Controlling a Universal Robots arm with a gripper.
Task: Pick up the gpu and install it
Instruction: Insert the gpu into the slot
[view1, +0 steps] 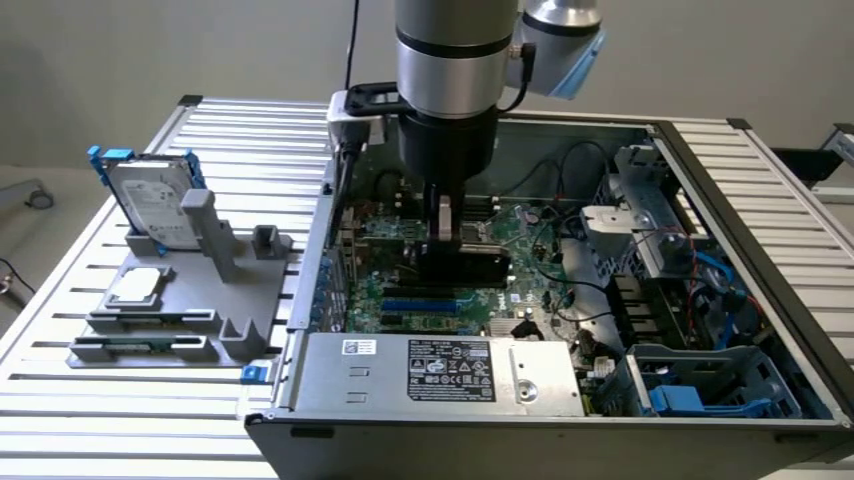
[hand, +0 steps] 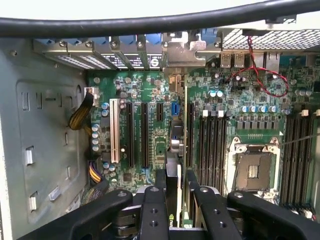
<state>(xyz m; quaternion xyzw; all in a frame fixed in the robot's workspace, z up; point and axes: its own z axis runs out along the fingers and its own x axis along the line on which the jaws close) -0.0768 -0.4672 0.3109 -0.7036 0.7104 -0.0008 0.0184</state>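
Observation:
The gpu (view1: 467, 268) shows as a black card standing on edge just above the green motherboard (view1: 527, 300), inside the open computer case (view1: 747, 190). My gripper (view1: 447, 232) reaches straight down from the arm and is shut on the card's upper edge. In the wrist view I see the gpu (hand: 175, 150) edge-on between the two black fingers (hand: 154, 200), in line with the black expansion slots (hand: 144, 132). Its silver end bracket (hand: 180, 52) is by the case's rear slot covers. Whether the card touches a slot I cannot tell.
A grey fixture (view1: 180, 320) at the exterior view's left holds a silver hard drive with blue rails (view1: 150, 200) and a square processor chip (view1: 136, 287). Inside the case are the power supply (view1: 447, 370), an open processor socket (hand: 252, 172), memory slots (hand: 212, 145) and loose cables (hand: 260, 75).

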